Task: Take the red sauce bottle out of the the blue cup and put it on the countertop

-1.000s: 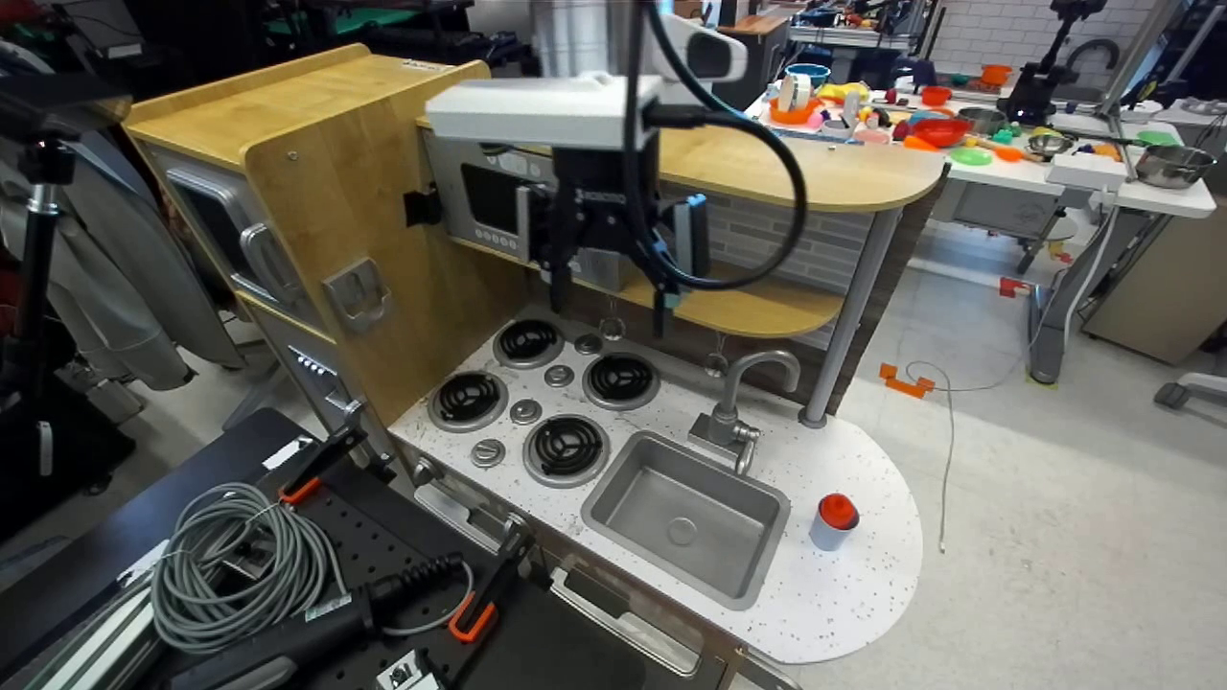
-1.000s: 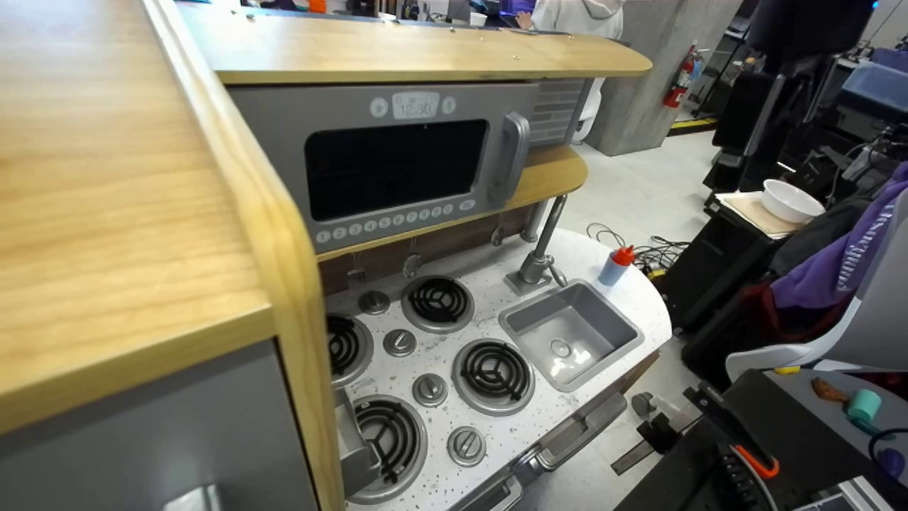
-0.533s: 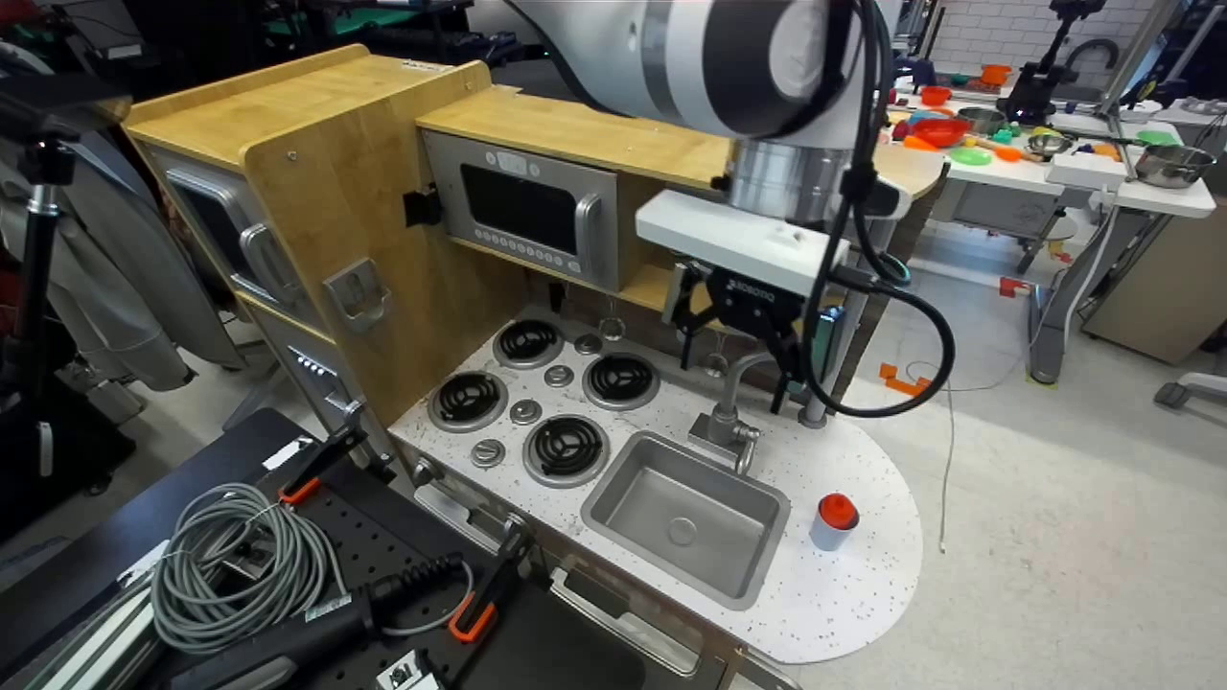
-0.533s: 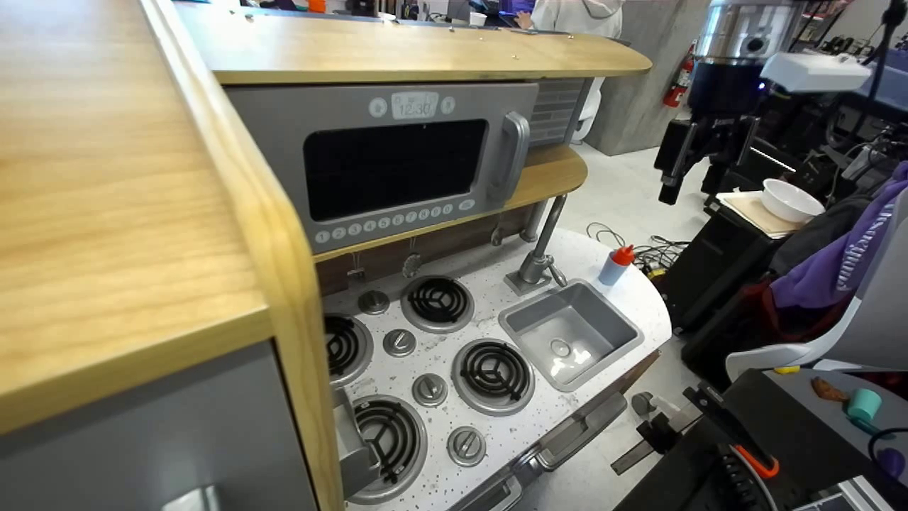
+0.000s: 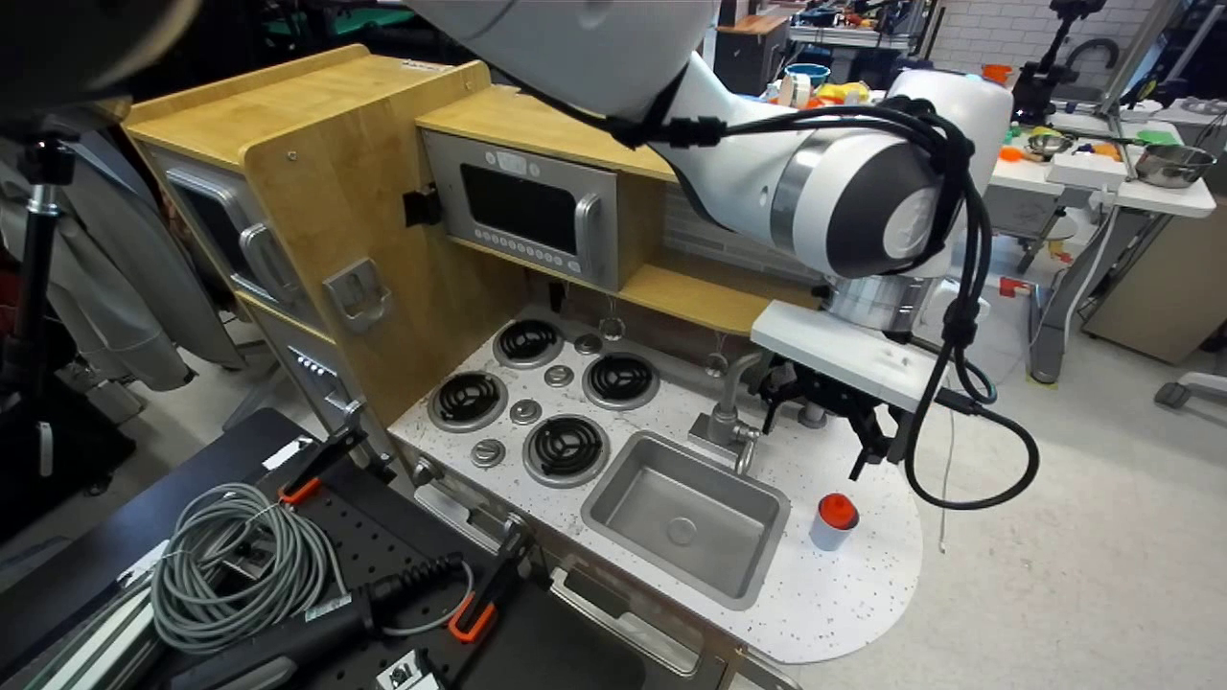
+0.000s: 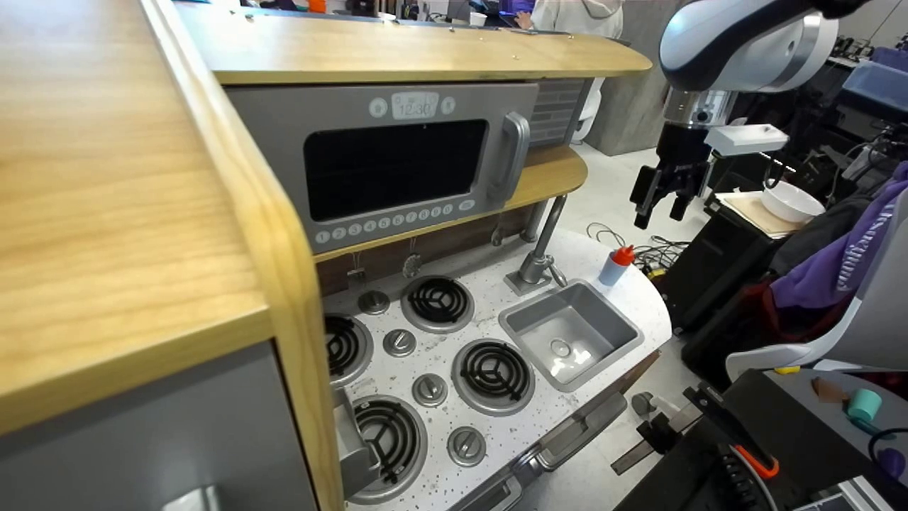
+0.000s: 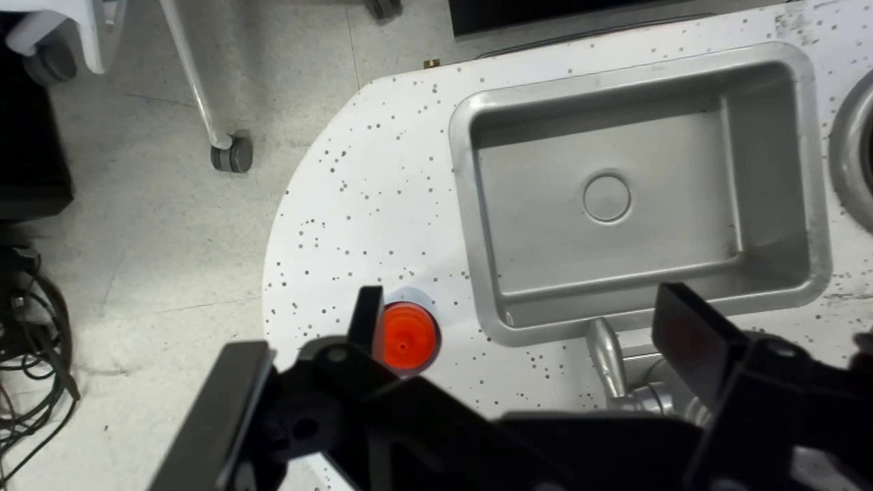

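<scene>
The red sauce bottle point(image 5: 838, 511) stands upright in the small pale blue cup point(image 5: 827, 537) on the speckled countertop point(image 5: 824, 613). Both also show in an exterior view, the bottle's red top point(image 6: 623, 255) above the cup point(image 6: 611, 272). Only the bottle's upper part shows; the rest is inside the cup. My gripper point(image 5: 813, 448) is open and empty, well above the countertop; it also shows in an exterior view point(image 6: 660, 216). In the wrist view, the bottle's round top point(image 7: 408, 336) lies beside the left finger of the gripper point(image 7: 522, 307), partly covered by it.
The steel sink point(image 5: 661, 503) lies beside the cup. The faucet point(image 5: 730, 402) rises behind the sink, and its handle point(image 7: 605, 358) shows between my fingers. The tan shelf point(image 5: 709, 299) and microwave point(image 5: 522, 206) stand behind. The rounded counter end borders the floor.
The arm has swung away from the microwave and over the counter's rounded end, and the gripper has come lower and nearer the cup. The bottle and cup have not moved.
</scene>
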Motion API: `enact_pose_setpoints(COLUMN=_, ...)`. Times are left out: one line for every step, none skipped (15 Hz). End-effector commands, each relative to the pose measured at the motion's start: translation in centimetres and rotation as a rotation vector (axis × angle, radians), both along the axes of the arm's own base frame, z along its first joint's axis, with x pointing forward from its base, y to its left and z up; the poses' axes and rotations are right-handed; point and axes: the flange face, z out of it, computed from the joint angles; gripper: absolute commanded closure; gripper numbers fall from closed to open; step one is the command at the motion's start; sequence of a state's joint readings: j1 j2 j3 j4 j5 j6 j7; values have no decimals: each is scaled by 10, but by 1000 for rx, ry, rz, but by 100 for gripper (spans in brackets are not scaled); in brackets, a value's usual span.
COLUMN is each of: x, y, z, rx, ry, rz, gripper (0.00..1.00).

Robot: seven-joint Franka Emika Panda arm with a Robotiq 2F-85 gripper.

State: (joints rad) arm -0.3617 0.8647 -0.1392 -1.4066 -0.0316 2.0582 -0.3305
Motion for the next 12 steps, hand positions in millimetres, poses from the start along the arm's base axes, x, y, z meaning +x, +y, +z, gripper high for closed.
enact_pose_setpoints(x=13, y=-29, z=-15, rx=-12, ry=-28, rz=56, gripper=0)
enact_pose_setpoints(x=15, y=-35, z=-21, rx=-16, ry=-27, rz=75, gripper=0)
enact_pose_setpoints(x=17, y=-38, z=-26, rx=-18, ry=-31, rz=90, gripper=0)
enact_pose_setpoints(x=19, y=-41, z=-30, rx=-18, ry=-38, rz=103, gripper=0)
enact_pose_setpoints(x=22, y=-43, z=-35, rx=-18, ry=-54, rz=112, gripper=0)
enact_pose_setpoints(x=25, y=-45, z=-39, rx=-21, ry=-68, rz=124, gripper=0)
enact_pose_setpoints(x=29, y=-46, z=-46, rx=-26, ry=-86, rz=134, gripper=0)
enact_pose_setpoints(x=32, y=-47, z=-51, rx=-31, ry=-98, rz=142, gripper=0)
enact_pose_setpoints(x=35, y=-46, z=-58, rx=-33, ry=-105, rz=149, gripper=0)
enact_pose_setpoints(x=37, y=-45, z=-64, rx=-34, ry=-108, rz=158, gripper=0)
enact_pose_setpoints(x=40, y=-44, z=-69, rx=-35, ry=-111, rz=167, gripper=0)
enact_pose_setpoints(x=41, y=-43, z=-73, rx=-34, ry=-113, rz=173, gripper=0)
